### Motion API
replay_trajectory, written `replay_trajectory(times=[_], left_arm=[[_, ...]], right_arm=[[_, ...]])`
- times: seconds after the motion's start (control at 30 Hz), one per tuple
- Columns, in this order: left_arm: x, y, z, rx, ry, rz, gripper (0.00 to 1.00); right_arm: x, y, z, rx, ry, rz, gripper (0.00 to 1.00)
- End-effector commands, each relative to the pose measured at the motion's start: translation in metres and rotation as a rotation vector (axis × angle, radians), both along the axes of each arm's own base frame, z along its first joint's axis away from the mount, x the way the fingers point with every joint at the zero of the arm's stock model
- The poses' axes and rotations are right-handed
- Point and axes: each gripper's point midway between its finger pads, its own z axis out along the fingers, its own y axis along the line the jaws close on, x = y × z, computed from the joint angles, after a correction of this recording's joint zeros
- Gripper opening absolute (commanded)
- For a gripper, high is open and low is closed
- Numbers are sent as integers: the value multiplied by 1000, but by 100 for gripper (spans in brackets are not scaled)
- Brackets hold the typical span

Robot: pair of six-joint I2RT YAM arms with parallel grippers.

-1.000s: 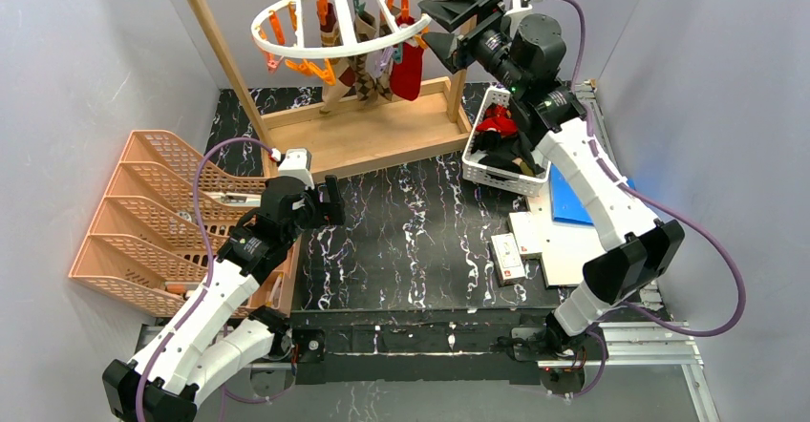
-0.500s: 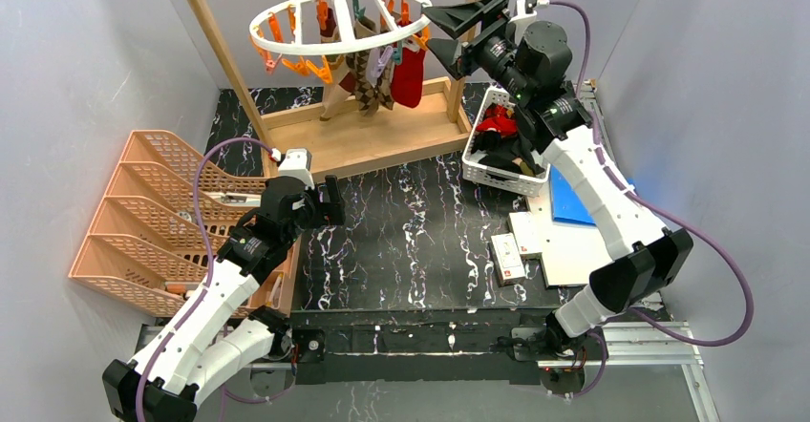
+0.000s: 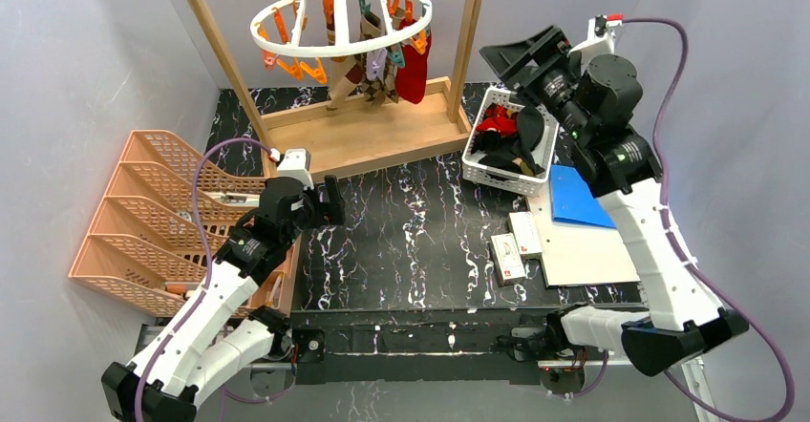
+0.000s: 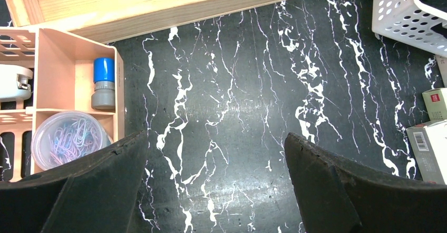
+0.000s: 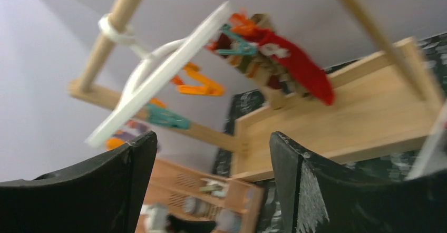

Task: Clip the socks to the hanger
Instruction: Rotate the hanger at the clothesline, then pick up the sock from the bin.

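The hanger (image 3: 315,52), a white ring with orange and teal clips, hangs from the wooden frame (image 3: 373,136). Brown argyle socks (image 3: 368,64) and a red sock (image 3: 413,71) are clipped to its right side. More socks (image 3: 499,134), red and black, lie in the white lattice basket (image 3: 482,169). My right gripper (image 3: 506,97) is open and empty, up in the air over the basket and well right of the ring. Its wrist view shows the hanger (image 5: 158,75) and the red sock (image 5: 300,64) ahead of the gripper (image 5: 213,143). My left gripper (image 3: 330,202) (image 4: 216,143) hovers open over the black marble mat.
A peach tiered organiser (image 3: 143,212) stands at the left; its near box holds a blue-capped bottle (image 4: 104,83) and a tub of paper clips (image 4: 68,138). A blue sheet (image 3: 578,202), a white board (image 3: 583,250) and small boxes (image 3: 506,255) lie right of the mat.
My right arm has drawn back to the right, away from the hanger's rim, and now stands over the basket. The ring has swung slightly. The left arm has not moved.
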Motion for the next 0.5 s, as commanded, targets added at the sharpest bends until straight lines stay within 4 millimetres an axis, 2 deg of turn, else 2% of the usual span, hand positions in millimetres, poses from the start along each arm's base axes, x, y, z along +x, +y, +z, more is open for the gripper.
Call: replay_trajectory(times=[0.0,0.03,0.1,0.13,0.2,0.37,0.47], left_arm=[[-3,-2,5,-12,-28,-21,98],[-3,-2,6,-12,-30,-21,98],[-3,-2,8,-18,-38,-23,98],[-4,-4,8,-23,-39,-29,98],[-5,-6,9,-32,-41,-43,98],[-7,-8,11,-35,-46,-49,98],[-7,-10,10,-35,-43,-60,98]], right_arm=[[18,-73,-100,-580,96,-301,85],[22,-87,-136,-658,152,-352,85],[30,-107,-191,-715,228,-396,80],[46,-134,-222,-670,297,-449,73],[69,-165,-255,-644,379,-497,67],[99,-176,-294,-737,431,-495,66],[114,-174,-307,-755,428,-479,65]])
